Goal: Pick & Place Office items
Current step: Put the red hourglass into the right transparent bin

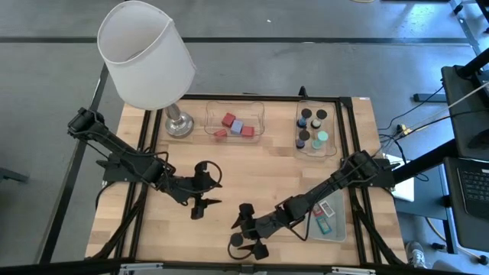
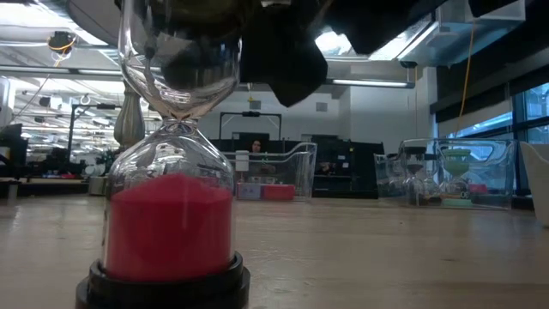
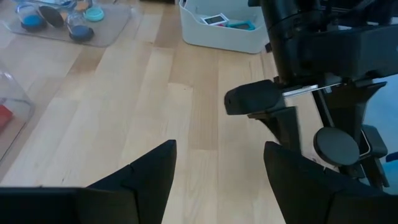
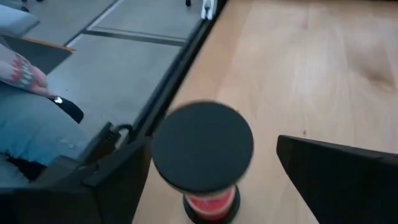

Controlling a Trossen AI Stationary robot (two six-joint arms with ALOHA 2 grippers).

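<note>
A small hourglass (image 4: 202, 149) with black end caps and red sand (image 2: 169, 225) stands upright on its lower cap near the table's front edge (image 1: 240, 241). My right gripper (image 4: 208, 149) is open around it, reaching down from the right at a slant, with one finger on each side of the top cap. My left gripper (image 1: 201, 206) hangs open over bare wood at mid-left with nothing between its fingers (image 3: 221, 162). Red blocks and a lavender cube lie in a clear tray (image 1: 234, 122). Further black-capped pieces stand in a second clear tray (image 1: 315, 130). My right gripper straddles the hourglass's top cap (image 4: 163, 134). One finger (image 4: 121, 177) shows right beside the cap and the other (image 4: 336, 174) stands well apart from it. I cannot tell whether the near finger touches the cap.
A white-shaded lamp (image 1: 147, 57) stands at the back left on its metal base (image 1: 179, 126). A pale tray (image 1: 330, 223) with flat teal and red pieces sits front right, under my right arm. A person's clothed leg (image 4: 25, 124) shows beyond the table's front edge.
</note>
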